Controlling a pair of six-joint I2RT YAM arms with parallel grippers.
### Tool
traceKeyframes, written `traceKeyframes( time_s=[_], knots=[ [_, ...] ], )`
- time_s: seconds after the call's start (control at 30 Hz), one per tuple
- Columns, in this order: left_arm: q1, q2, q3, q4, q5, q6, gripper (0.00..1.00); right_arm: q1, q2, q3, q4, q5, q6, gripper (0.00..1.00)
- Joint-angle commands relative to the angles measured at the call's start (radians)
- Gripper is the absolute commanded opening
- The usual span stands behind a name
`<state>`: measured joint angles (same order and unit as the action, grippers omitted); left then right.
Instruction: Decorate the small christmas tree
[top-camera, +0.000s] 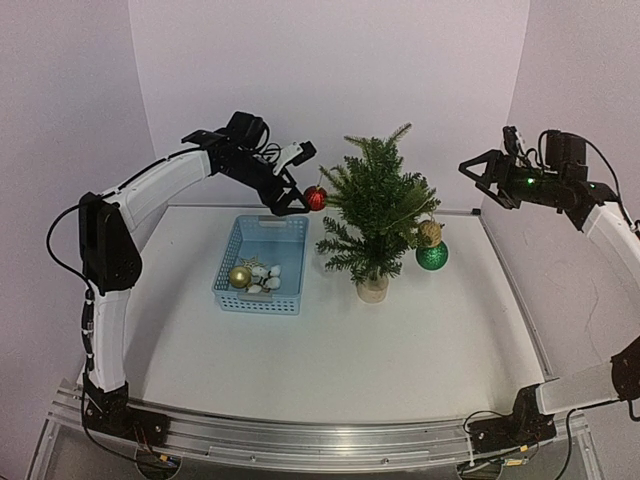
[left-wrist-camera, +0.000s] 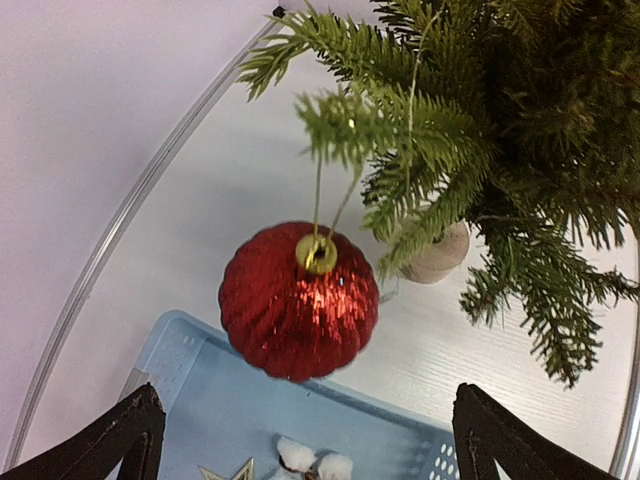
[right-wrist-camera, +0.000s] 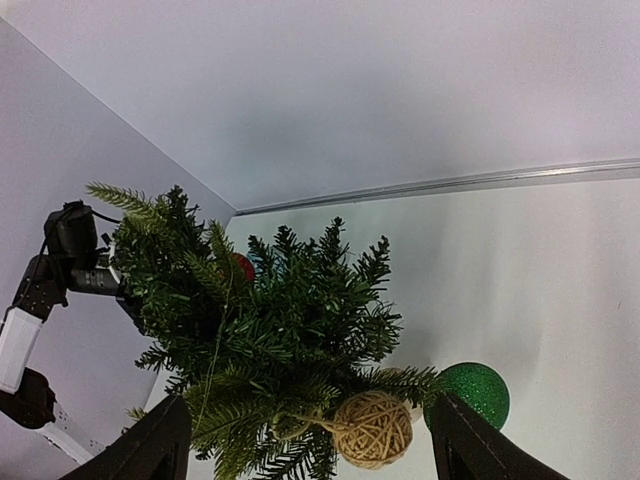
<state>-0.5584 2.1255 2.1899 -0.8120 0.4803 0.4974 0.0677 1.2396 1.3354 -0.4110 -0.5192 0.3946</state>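
Note:
The small christmas tree (top-camera: 378, 205) stands on its round wooden base (top-camera: 372, 289) right of the blue basket (top-camera: 264, 263). A red ribbed bauble (top-camera: 315, 198) hangs by its gold loop from a left branch; it also shows in the left wrist view (left-wrist-camera: 298, 300). A twine ball (top-camera: 430, 233) and a green glitter bauble (top-camera: 431, 256) hang on the right side, also in the right wrist view: the twine ball (right-wrist-camera: 372, 429) and the green bauble (right-wrist-camera: 472, 394). My left gripper (top-camera: 290, 180) is open and empty, just left of the red bauble. My right gripper (top-camera: 480, 172) is open and empty, high to the tree's right.
The basket holds a gold bauble (top-camera: 240, 276), white cotton bolls (top-camera: 266, 276) and a gold star (left-wrist-camera: 228, 472). The table's metal rim (top-camera: 516, 290) runs along the right side. White walls close the back and sides.

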Motion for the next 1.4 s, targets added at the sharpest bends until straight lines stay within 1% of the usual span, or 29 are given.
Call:
traceKeyframes(
  time_s=[0.0, 0.07, 0.13, 0.23, 0.27, 0.37, 0.43, 0.53, 0.67, 0.87, 1.0, 1.13, 1.23, 1.37],
  knots=[
    [0.071, -0.133, -0.001, -0.115, 0.078, 0.063, 0.99, -0.003, -0.005, 0.036, 0.027, -0.026, 0.01, 0.82],
    [0.105, -0.146, 0.001, -0.185, 0.11, 0.108, 0.99, -0.003, -0.002, 0.036, 0.028, -0.028, 0.009, 0.82],
    [0.131, -0.155, -0.016, -0.255, 0.117, 0.19, 0.98, -0.002, 0.004, 0.037, 0.029, -0.031, 0.007, 0.82],
    [0.175, -0.161, -0.082, -0.339, 0.086, 0.311, 0.96, -0.003, 0.018, 0.038, 0.033, -0.039, 0.006, 0.82],
    [0.188, -0.155, -0.105, -0.361, 0.069, 0.361, 0.95, -0.003, 0.022, 0.037, 0.035, -0.043, 0.005, 0.82],
    [0.197, -0.121, -0.169, -0.391, -0.066, 0.503, 0.94, -0.003, 0.027, 0.034, 0.039, -0.047, 0.002, 0.82],
    [0.196, -0.085, -0.187, -0.413, -0.128, 0.594, 0.94, -0.003, 0.026, 0.028, 0.042, -0.045, 0.0, 0.82],
    [0.186, -0.012, -0.152, -0.466, -0.177, 0.706, 0.93, -0.002, 0.02, 0.02, 0.044, -0.043, 0.0, 0.82],
    [0.129, 0.065, -0.141, -0.488, -0.272, 0.831, 0.88, -0.002, 0.004, 0.007, 0.046, -0.036, 0.0, 0.82],
    [0.109, 0.093, -0.215, -0.414, -0.364, 0.922, 0.85, -0.002, -0.036, -0.02, 0.045, -0.024, 0.005, 0.82],
    [0.109, 0.11, -0.206, -0.406, -0.402, 0.949, 0.84, -0.003, -0.054, -0.037, 0.044, -0.014, 0.008, 0.82],
    [0.106, 0.116, -0.243, -0.386, -0.441, 0.96, 0.8, -0.003, -0.047, -0.038, 0.046, -0.019, 0.01, 0.82],
    [0.101, 0.119, -0.267, -0.349, -0.458, 0.96, 0.73, -0.002, -0.042, -0.033, 0.046, -0.019, 0.008, 0.82],
    [0.096, 0.141, -0.252, -0.322, -0.461, 0.95, 0.72, -0.003, -0.033, -0.024, 0.047, -0.025, 0.006, 0.82]
  ],
)
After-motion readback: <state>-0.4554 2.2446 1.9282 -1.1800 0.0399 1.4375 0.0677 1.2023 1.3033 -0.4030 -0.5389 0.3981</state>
